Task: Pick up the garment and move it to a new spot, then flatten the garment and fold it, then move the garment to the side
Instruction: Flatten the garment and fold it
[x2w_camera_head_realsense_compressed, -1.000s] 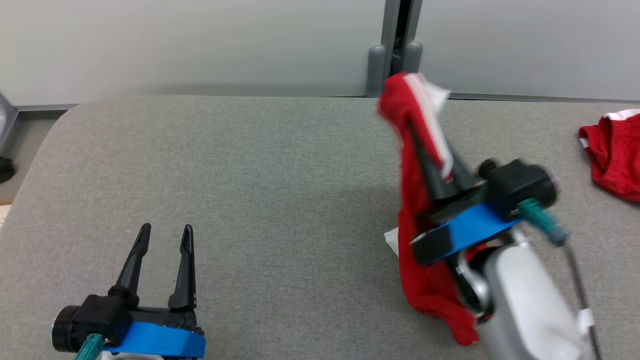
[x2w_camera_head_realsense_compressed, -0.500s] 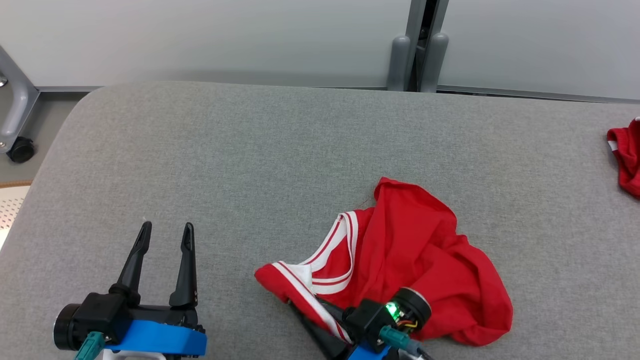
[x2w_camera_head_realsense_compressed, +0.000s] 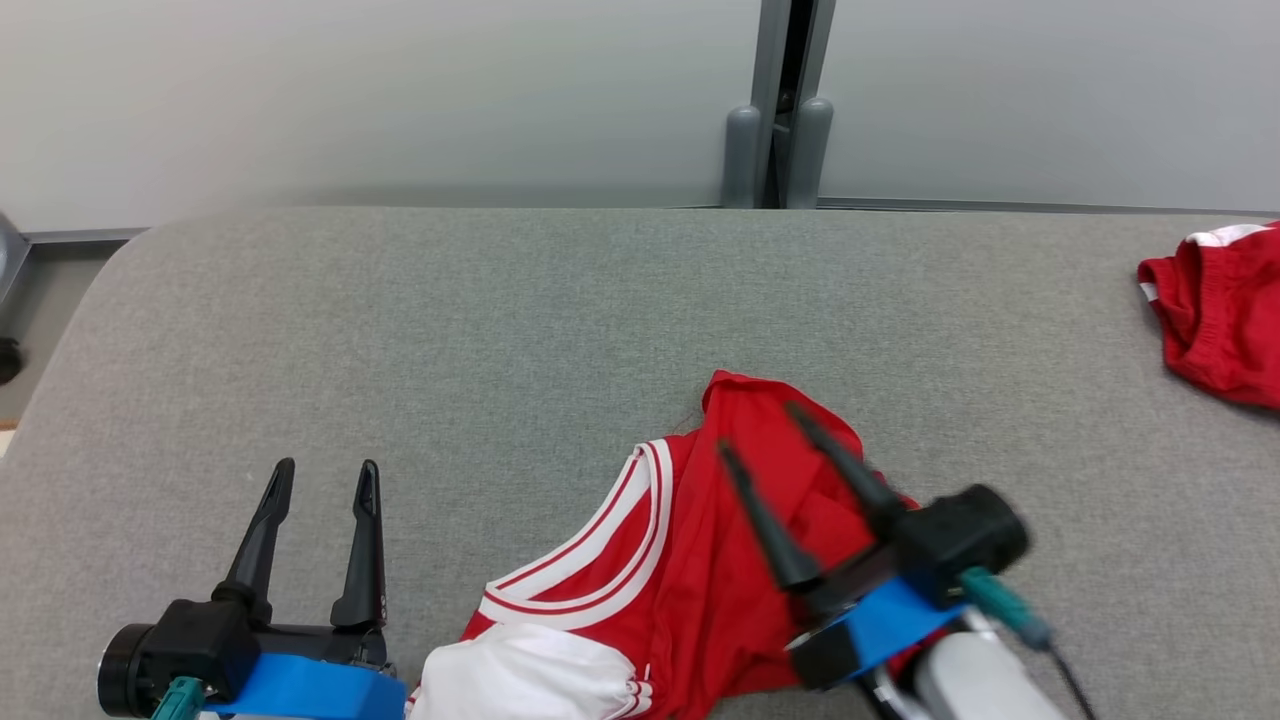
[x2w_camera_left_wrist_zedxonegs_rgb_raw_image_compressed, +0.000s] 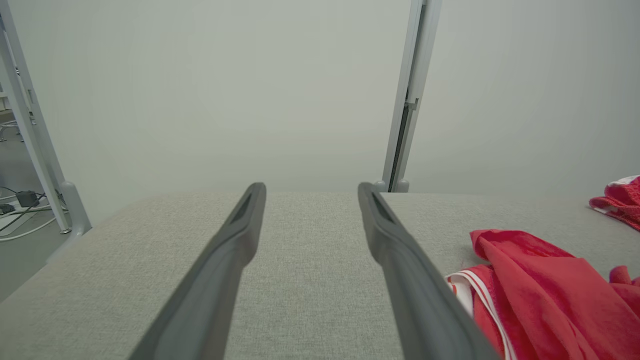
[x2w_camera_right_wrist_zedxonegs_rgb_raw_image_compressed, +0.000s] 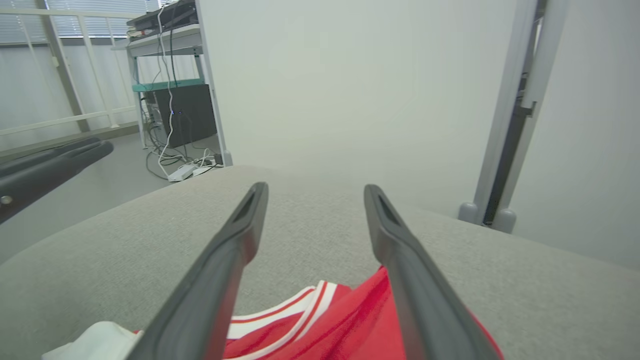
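Observation:
The garment is a red jersey with white and red striped trim and a white part at its near end, lying crumpled on the grey table. It also appears in the left wrist view and the right wrist view. My right gripper hangs open just above the garment, with nothing between its fingers. At the lower left my left gripper rests open over bare table, left of the garment.
A second red garment lies at the table's right edge. A grey post with two rounded feet stands behind the table's far edge. The table's left corner is rounded, and a desk with cables stands beyond it.
The right gripper carried the garment down from the air to the table, let it go and opened, and now hangs above it. The camera shifted. The left gripper stayed put.

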